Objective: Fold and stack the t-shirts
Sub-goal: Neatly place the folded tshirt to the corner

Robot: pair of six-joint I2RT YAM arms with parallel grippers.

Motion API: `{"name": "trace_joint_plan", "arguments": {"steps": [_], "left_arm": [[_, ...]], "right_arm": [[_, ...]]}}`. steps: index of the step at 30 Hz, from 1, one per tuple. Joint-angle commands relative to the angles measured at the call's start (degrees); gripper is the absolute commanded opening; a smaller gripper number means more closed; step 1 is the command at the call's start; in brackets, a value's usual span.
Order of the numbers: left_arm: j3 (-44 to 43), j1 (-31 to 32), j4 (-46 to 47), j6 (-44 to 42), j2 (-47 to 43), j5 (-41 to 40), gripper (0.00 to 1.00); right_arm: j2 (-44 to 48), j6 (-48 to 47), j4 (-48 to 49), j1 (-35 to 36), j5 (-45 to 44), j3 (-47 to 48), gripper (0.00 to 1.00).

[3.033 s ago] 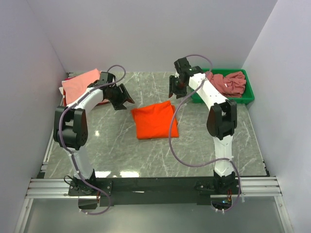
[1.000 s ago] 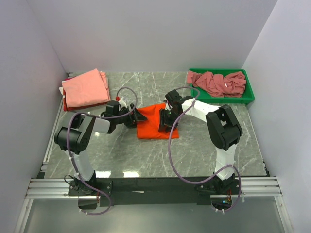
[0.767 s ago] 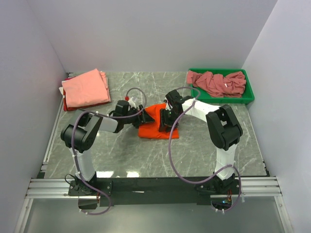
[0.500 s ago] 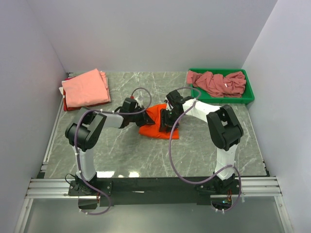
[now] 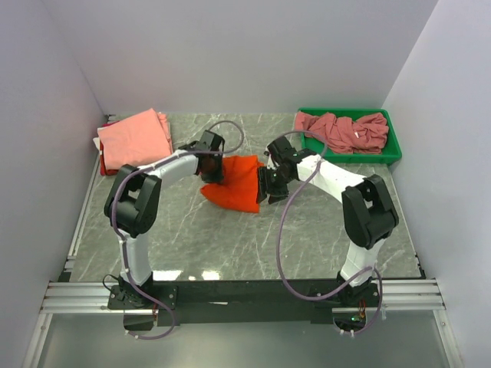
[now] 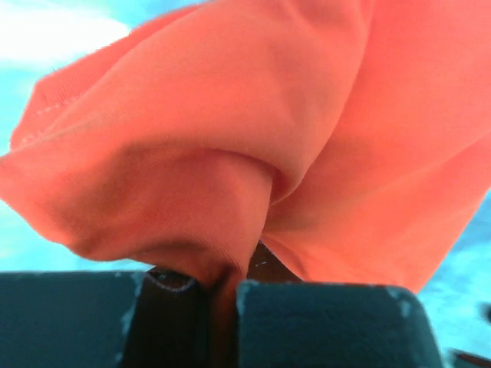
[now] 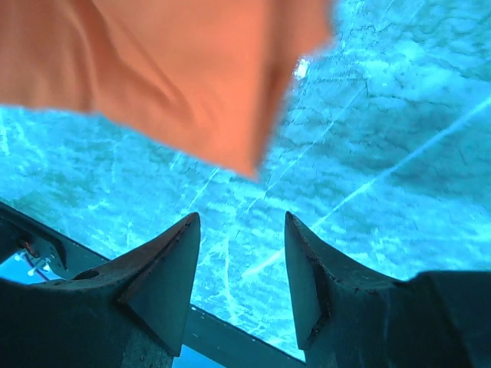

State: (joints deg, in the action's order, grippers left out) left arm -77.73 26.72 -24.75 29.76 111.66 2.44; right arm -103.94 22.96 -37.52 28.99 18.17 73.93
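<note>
Orange tee: bright orange soft cloth t-shirt (image 5: 236, 182), folded, bunched into a loose diamond shape.
Orange tee pos: mid worktop (image 5: 307, 230), well apart from the other shirts.
Orange tee state: left edge pinched tight in left end effector (image 6: 222, 287), cloth gathered into a thick fold at the grip; one corner hangs free. Can't tell if the low part touches the worktop.
Pink tee: light salmon-pink cloth t-shirt (image 5: 134, 138), folded flat, approx rectangular, far-left corner.
Mauve tees: dusty rose-mauve cloth t-shirts (image 5: 341, 130), unfolded, crumpled heap in green plastic bin (image 5: 391, 157), far right, spilling over its left end.
</note>
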Motion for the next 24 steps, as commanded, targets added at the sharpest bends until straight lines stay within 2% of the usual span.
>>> {"name": "trace_joint_plan", "arguments": {"steps": [1,9,24], "left_arm": [[-7.0,-0.9,-11.1,-10.4,-0.9,-10.6,0.0],[-19.5,-3.3,-20.5,-21.1,4.2,-16.4,0.0],[-44.2,-13.8,-26.3,-29.1,12.5,-12.7,0.0]], "right_arm": [[5.1,-0.9,-1.6,-0.4,-1.9,0.0,0.55],[7.6,0.2,-0.2,-0.3,-1.6,-3.8,0.55],[5.9,1.3,-1.9,-0.3,-1.5,-1.7,0.55]]}}
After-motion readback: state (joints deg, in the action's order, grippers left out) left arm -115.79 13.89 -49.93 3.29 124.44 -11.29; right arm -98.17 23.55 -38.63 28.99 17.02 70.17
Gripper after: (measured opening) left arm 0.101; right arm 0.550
